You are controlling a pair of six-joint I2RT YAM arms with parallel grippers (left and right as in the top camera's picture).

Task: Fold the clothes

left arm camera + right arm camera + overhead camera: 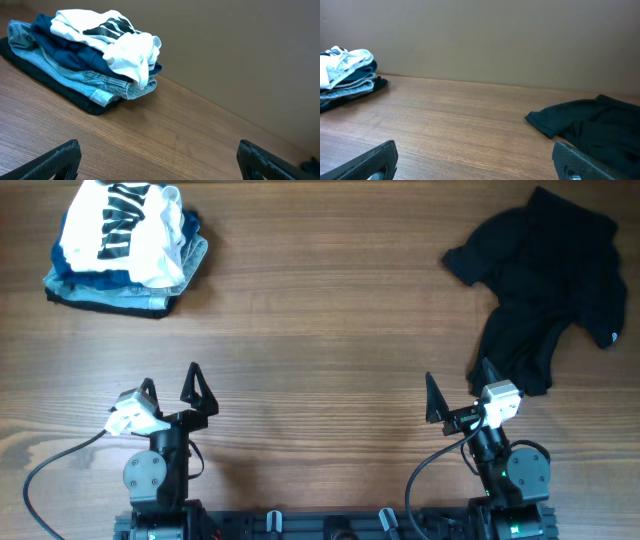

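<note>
Because the black T-shirt (545, 270) lies just ahead of the empty, wide-spread right hand (458, 375), that hand is nearer than the left hand (170, 377), also spread empty.

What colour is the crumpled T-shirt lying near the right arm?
Plain black. The T-shirt shows best in the overhead view.

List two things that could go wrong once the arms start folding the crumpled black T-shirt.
1. The black T-shirt lies bunched, with overlapping folds. The open right gripper, right at its hem, may pinch several layers and fail to spread it flat.
2. The T-shirt sits far to the right, well away from the open left gripper. A one-sided pull would probably twist it rather than straighten it.
</note>
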